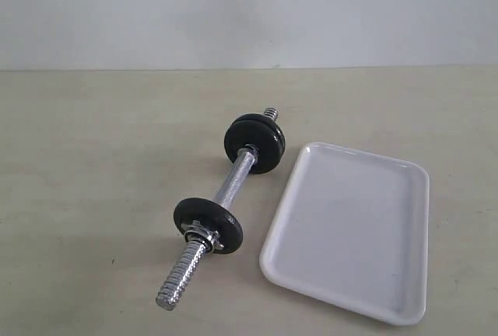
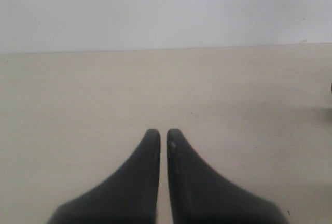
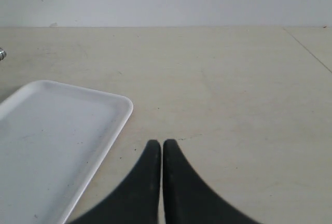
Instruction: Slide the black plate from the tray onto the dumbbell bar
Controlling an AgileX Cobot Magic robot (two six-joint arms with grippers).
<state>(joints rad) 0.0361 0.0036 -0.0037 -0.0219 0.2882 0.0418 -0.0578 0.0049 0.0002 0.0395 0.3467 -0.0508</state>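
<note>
The dumbbell bar (image 1: 237, 174) lies on the table left of the tray (image 1: 350, 227), its threaded end toward the front. A black disc with a chrome nut (image 1: 208, 224) sits near the front end. At the far end is a thicker black stack (image 1: 255, 143) that looks like two discs pressed together. The tray holds nothing, and no loose black plate shows anywhere. Neither gripper appears in the exterior view. My left gripper (image 2: 163, 130) is shut over bare table. My right gripper (image 3: 157, 142) is shut beside the tray's corner (image 3: 122, 105), holding nothing.
A pale wall stands behind the beige table. A chrome tip of the bar (image 3: 1, 54) peeks in at the edge of the right wrist view. A table seam (image 3: 308, 50) runs off to one side there.
</note>
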